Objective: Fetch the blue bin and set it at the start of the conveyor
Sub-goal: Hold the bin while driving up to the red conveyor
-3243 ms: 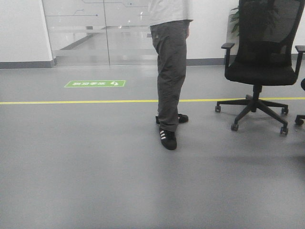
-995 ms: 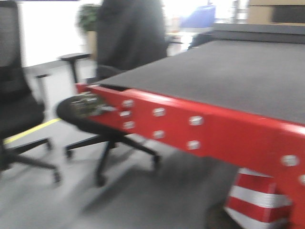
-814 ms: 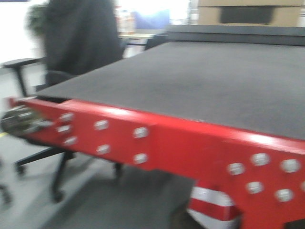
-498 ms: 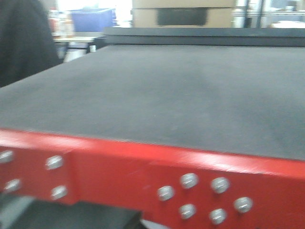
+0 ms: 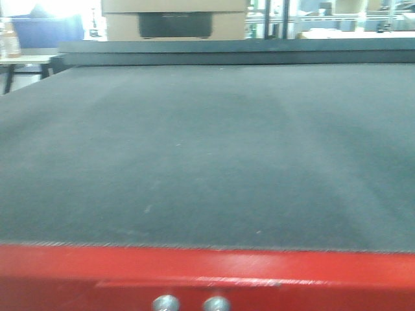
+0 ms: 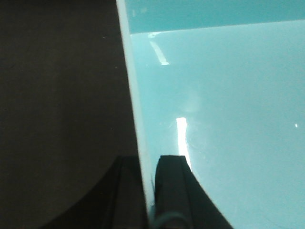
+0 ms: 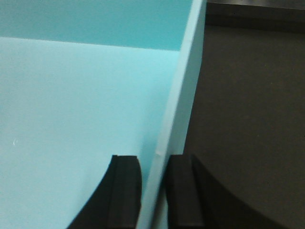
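The light cyan blue bin (image 6: 224,109) fills the right of the left wrist view, and my left gripper (image 6: 148,164) is shut on its left wall, one black finger on each side of the rim. In the right wrist view the blue bin (image 7: 76,105) fills the left, with my right gripper (image 7: 153,164) shut on its right wall. Dark belt shows beyond the bin's walls in both wrist views. The front view shows the conveyor start (image 5: 207,155), a wide dark grey belt, with its red frame (image 5: 78,272) and two silver bolt heads (image 5: 191,303) along the bottom edge. Neither bin nor gripper shows in the front view.
A raised dark step (image 5: 233,52) crosses the far end of the belt. Behind it stand a cardboard box (image 5: 175,16) and, at far left, a table with a dark blue bin (image 5: 45,31).
The front view has swung from open floor with a person and office chair, past the conveyor's red corner, to face the belt squarely and much closer.
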